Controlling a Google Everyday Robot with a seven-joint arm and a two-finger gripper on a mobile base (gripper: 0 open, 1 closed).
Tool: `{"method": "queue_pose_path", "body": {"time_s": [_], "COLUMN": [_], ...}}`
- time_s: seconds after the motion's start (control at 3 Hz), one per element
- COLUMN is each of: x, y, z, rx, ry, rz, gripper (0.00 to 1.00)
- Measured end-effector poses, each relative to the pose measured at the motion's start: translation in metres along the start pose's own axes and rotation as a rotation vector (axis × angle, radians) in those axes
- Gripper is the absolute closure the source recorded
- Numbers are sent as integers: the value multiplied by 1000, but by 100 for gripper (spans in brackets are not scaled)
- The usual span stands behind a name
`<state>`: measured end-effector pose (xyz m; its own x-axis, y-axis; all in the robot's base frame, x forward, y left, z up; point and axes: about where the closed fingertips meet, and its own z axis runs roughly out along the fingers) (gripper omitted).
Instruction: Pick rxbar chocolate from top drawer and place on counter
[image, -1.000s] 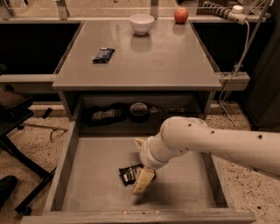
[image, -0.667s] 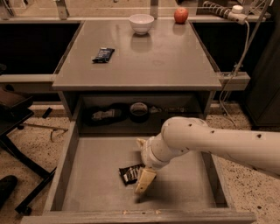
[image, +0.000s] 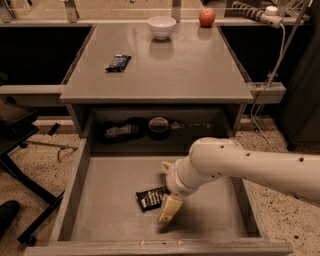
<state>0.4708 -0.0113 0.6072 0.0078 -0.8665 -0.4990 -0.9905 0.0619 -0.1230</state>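
Little is changed since earlier: the hand (image: 164, 192) is held wide in the top drawer (image: 100, 200); the rxbar chocolate (image: 151, 198) is seen just left, long axis toward it.

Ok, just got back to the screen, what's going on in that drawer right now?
The robot's arm reaches into the open top drawer, with its tool down at the right end of the rxbar chocolate. The tool's fingers are spread, and the bar lies flat on the drawer bottom, not lifted. The counter above holds a dark blue bar, a white bowl and an apple.
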Motion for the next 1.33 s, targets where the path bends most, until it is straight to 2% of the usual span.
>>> {"method": "queue_pose_path", "body": {"time_s": [0.67, 1.33], "x": [9, 9], "y": [6, 15], "z": [7, 27], "rx": [-28, -99], "ry": [18, 22], "rz": [14, 14], "gripper": [0, 0]}}
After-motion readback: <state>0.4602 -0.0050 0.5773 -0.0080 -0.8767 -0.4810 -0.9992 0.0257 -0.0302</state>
